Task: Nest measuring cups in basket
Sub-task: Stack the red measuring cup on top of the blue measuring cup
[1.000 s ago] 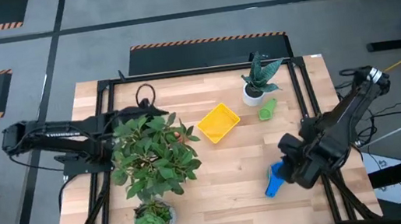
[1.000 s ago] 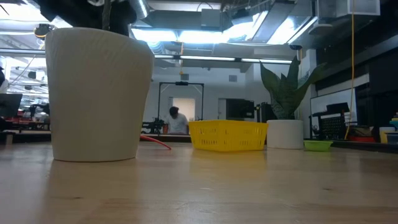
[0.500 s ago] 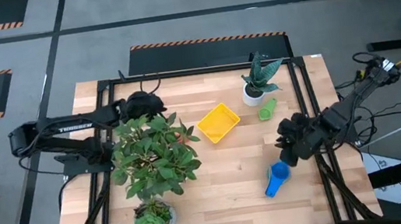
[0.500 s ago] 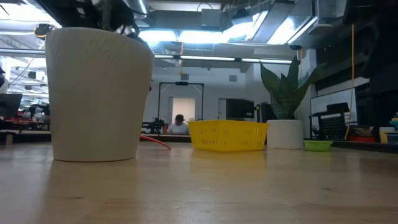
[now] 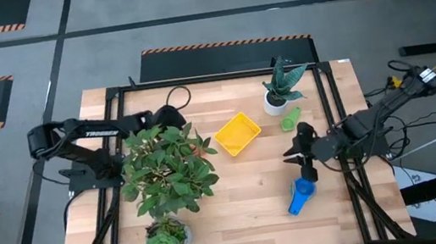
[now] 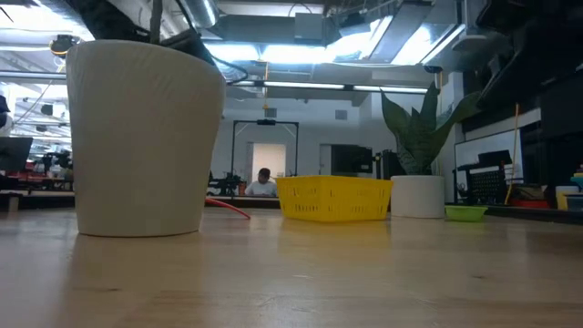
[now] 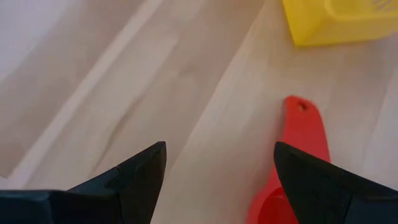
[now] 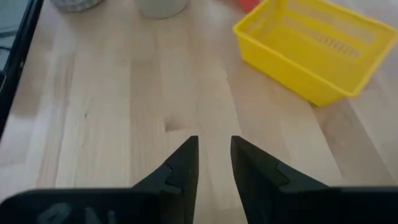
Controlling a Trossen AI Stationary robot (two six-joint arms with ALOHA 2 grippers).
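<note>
Our right gripper [image 5: 296, 151], fingers nearly together and empty, has swung away from the blue measuring cup [image 5: 299, 194] toward the yellow basket [image 5: 237, 133], leaving that cup on the table. Our left gripper [image 7: 217, 174], wide open and empty, has advanced over the orange measuring cup [image 7: 292, 168] beside the basket, so nothing is nested yet.

Overhead, table-level and both close wrist views share the basket [image 5: 237, 133].

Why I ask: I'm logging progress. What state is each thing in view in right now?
basket: upright on the table, looks empty.
blue cup: loose on table, outside basket.
green cup: on table beside white plant pot, outside basket.
orange cup: lying on table, ungripped.
left tool: open, empty.
right tool: slightly open, empty.
</note>
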